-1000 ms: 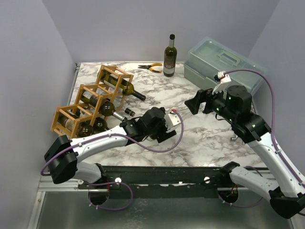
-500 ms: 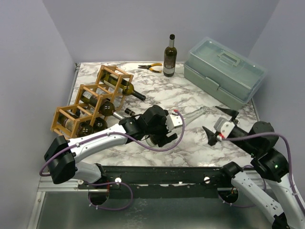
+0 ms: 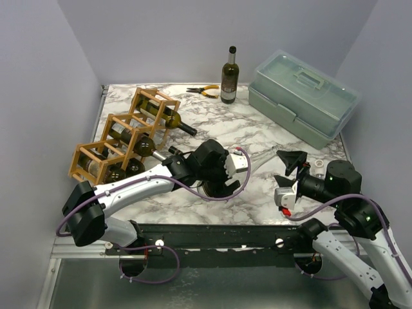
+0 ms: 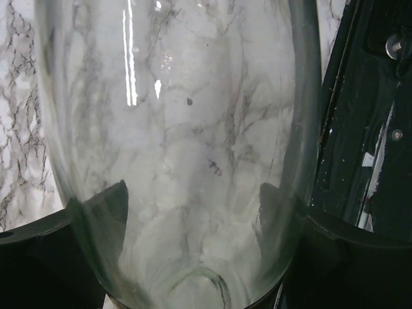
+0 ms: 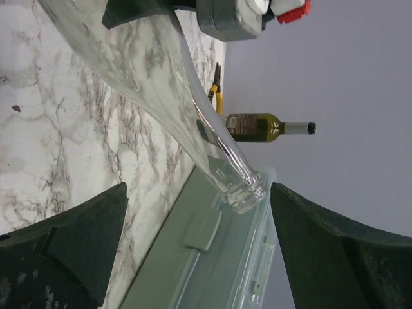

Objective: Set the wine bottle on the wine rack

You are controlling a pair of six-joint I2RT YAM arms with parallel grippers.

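My left gripper (image 3: 217, 172) is shut on the body of a clear glass wine bottle (image 3: 261, 159), whose neck points right. In the left wrist view the bottle (image 4: 180, 116) fills the frame between my fingers (image 4: 96, 219). My right gripper (image 3: 287, 168) is open, its fingers either side of the bottle's mouth without touching it. The right wrist view shows the bottle (image 5: 161, 71) running from the left gripper (image 5: 225, 13) down to between my open fingers (image 5: 84, 244). The wooden wine rack (image 3: 111, 118) stands at the left with dark bottles in several cells.
A pale green toolbox (image 3: 302, 96) sits at the back right and fills the space behind the bottle's mouth in the right wrist view (image 5: 212, 257). A dark green bottle (image 3: 229, 76) stands at the back, with yellow-handled pliers (image 3: 205, 91) beside it.
My right arm has moved its open gripper from beside the toolbox to the bottle's mouth. My left gripper has shifted slightly, keeping hold of the bottle.
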